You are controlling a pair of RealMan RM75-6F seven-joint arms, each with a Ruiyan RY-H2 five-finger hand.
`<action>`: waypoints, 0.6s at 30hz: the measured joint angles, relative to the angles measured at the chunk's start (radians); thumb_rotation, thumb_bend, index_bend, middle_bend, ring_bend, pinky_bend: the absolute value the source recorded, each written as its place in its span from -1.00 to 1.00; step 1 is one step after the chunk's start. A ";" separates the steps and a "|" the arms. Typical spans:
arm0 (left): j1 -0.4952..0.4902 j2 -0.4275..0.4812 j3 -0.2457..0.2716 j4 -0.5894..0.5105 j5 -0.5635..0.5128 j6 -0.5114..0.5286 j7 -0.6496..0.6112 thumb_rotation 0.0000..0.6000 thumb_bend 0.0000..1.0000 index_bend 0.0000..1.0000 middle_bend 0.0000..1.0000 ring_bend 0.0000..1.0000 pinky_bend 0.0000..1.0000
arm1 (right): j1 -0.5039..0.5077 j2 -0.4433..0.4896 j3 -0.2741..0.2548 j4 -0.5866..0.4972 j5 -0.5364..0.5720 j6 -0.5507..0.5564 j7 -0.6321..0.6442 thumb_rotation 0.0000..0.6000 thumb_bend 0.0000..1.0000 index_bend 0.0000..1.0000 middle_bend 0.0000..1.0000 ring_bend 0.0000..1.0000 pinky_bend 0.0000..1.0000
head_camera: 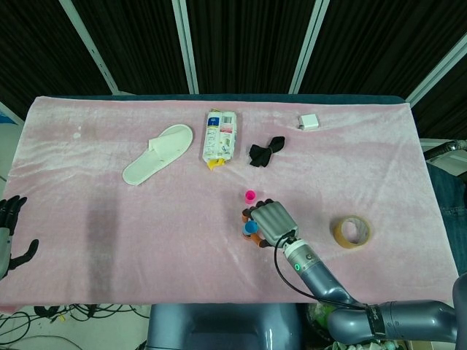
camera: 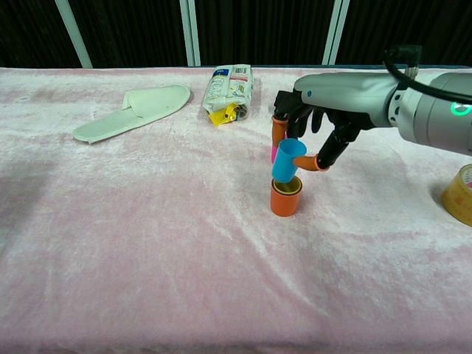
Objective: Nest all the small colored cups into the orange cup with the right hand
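The orange cup (camera: 285, 200) stands mid-table with a yellow cup (camera: 287, 186) nested inside it. My right hand (camera: 317, 122) pinches the blue cup (camera: 287, 160) between thumb and a finger, tilted, its base just over the orange cup's mouth. In the head view the right hand (head_camera: 273, 222) covers the orange cup and only part of the blue cup (head_camera: 250, 228) shows. The pink cup (head_camera: 250, 195) stands just behind, mostly hidden by the hand in the chest view. My left hand (head_camera: 10, 227) hangs off the table's left edge with its fingers spread and holds nothing.
A white slipper (head_camera: 157, 153), a snack packet (head_camera: 220, 137), a black cloth (head_camera: 265, 151) and a white charger (head_camera: 308, 122) lie toward the far side. A roll of tape (head_camera: 352, 231) sits to the right of the cups.
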 measured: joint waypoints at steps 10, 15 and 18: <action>0.000 0.000 0.001 0.000 0.001 0.002 0.002 1.00 -0.32 -0.86 -0.89 -1.00 -0.99 | -0.001 -0.015 -0.012 0.037 0.012 -0.005 0.006 1.00 -0.19 0.02 0.01 -0.38 -0.43; 0.000 0.000 0.001 0.000 0.001 0.001 0.003 1.00 -0.32 -0.86 -0.89 -1.00 -0.98 | -0.005 -0.018 -0.020 0.048 0.017 -0.014 0.014 1.00 -0.19 0.02 0.00 -0.38 -0.43; 0.000 0.001 0.000 0.000 -0.001 0.001 0.004 1.00 -0.32 -0.86 -0.89 -1.00 -0.98 | -0.005 -0.022 -0.021 0.058 0.024 -0.022 0.024 1.00 -0.24 -0.04 -0.07 -0.38 -0.43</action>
